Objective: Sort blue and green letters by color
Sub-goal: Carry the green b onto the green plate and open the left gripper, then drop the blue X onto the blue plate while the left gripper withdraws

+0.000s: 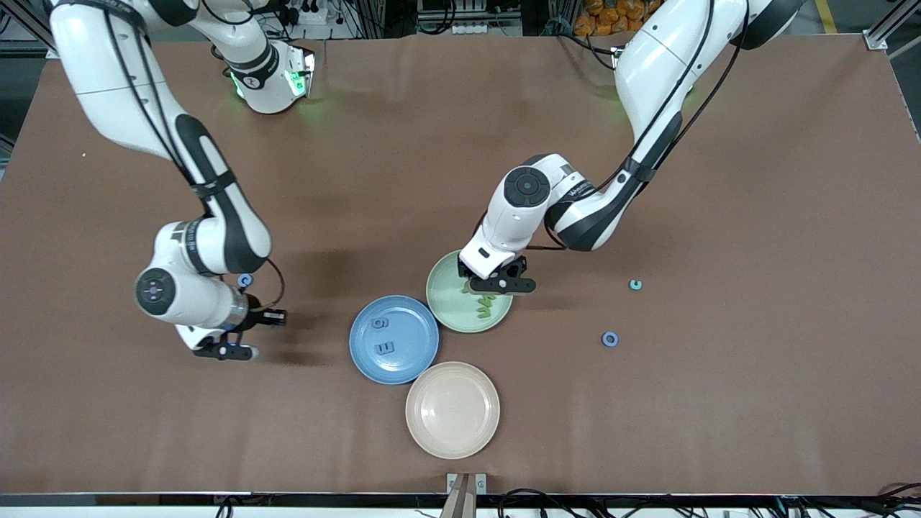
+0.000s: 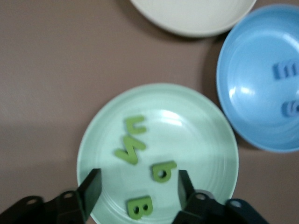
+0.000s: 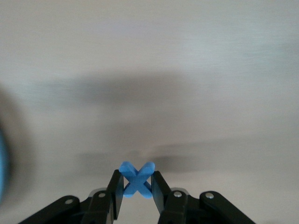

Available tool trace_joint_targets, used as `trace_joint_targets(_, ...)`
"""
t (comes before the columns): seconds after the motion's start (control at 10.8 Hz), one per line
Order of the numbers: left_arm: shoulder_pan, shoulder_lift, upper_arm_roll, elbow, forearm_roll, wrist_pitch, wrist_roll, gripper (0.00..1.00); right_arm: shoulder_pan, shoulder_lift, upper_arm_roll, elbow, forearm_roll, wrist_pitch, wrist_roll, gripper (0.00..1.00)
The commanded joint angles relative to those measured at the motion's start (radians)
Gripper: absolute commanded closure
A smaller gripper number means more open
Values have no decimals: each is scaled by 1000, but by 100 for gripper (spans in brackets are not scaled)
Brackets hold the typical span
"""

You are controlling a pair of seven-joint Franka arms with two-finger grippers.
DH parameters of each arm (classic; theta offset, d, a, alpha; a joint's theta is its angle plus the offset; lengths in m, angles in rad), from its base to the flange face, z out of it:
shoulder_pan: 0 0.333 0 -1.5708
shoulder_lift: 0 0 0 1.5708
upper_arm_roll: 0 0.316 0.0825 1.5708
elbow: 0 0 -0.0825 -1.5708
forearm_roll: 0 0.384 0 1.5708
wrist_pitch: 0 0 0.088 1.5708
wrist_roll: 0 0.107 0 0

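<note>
Your right tool (image 3: 137,189) is clamped on a blue X letter (image 3: 136,179), its two fingers pressed against the piece's sides, and it hangs over bare tabletop (image 1: 108,432) toward the right arm's end; in the front view this tool (image 1: 241,334) sits beside the blue plate (image 1: 360,352). Close by that arm's wrist you have a small blue ring-shaped letter (image 1: 245,280) lying on the tabletop. Your left tool (image 2: 139,189) is spread wide with nothing between its fingers, hovering over the green plate (image 2: 205,140); in the front view the same tool (image 1: 496,284) covers that plate's (image 1: 446,309) edge. Under and just ahead of its fingers you see four green letters resting in the plate: a B-like piece (image 2: 140,207), a b-like piece with a round hole (image 2: 163,171), a zigzag piece (image 2: 131,151) and an E-like piece (image 2: 135,125). Out from there, the blue plate (image 2: 243,88) touches the green plate and carries two blue letters, an E shape (image 1: 386,347) and a rounder piece (image 1: 379,323). The cream plate (image 1: 432,439) lies nearer to the front camera than both, beside the blue one. Toward the left arm's end, well apart from the plates, you have a blue ring letter (image 1: 610,339) and a small teal ring piece (image 1: 635,285) on the tabletop.
</note>
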Motion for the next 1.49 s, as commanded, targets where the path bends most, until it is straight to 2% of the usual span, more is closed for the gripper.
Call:
trace_joint_targets(0.0,63,-122,11,-7,55,-25,-11,0,120,9,-4,81,84,1,236,100)
trace_joint_targets(0.19,126,-218,10,-4,59,-122,37,0,181,55,-5,195,193,4,294,100)
trace_joint_targets(0.28,157,-269,7,-4,58,-185,79,0,210,79,-5,239,217,10,343,100)
trace_joint_targets(0.47,223,-362,-1,-2,44,-287,174,0,253,78,-5,249,218,52,437,100)
trace_joint_targets(0.56,238,-395,-1,-5,38,-336,210,0,257,78,-5,253,218,53,472,44)
trace_joint_targets(0.65,260,-419,-1,-2,16,-386,224,0,263,77,-5,253,218,71,498,0)
trace_joint_targets(0.84,331,-482,-1,-2,-87,-436,309,0,255,72,-7,246,217,69,485,0)
trace_joint_targets(1.02,395,-537,16,-2,-201,-488,516,0,218,58,-13,224,198,-38,421,0)
trace_joint_targets(1.12,380,-567,81,2,-224,-555,579,0,195,45,-25,209,177,-106,344,0)
trace_joint_targets(1.21,348,-600,146,2,-252,-603,618,0,179,17,-46,150,130,-112,258,0)
trace_joint_targets(1.3,334,-623,200,2,-290,-646,659,0,166,-17,-81,76,73,-73,163,0)
trace_joint_targets(1.4,327,-637,243,2,-330,-669,696,0,137,-67,-85,-34,62,-9,74,0)
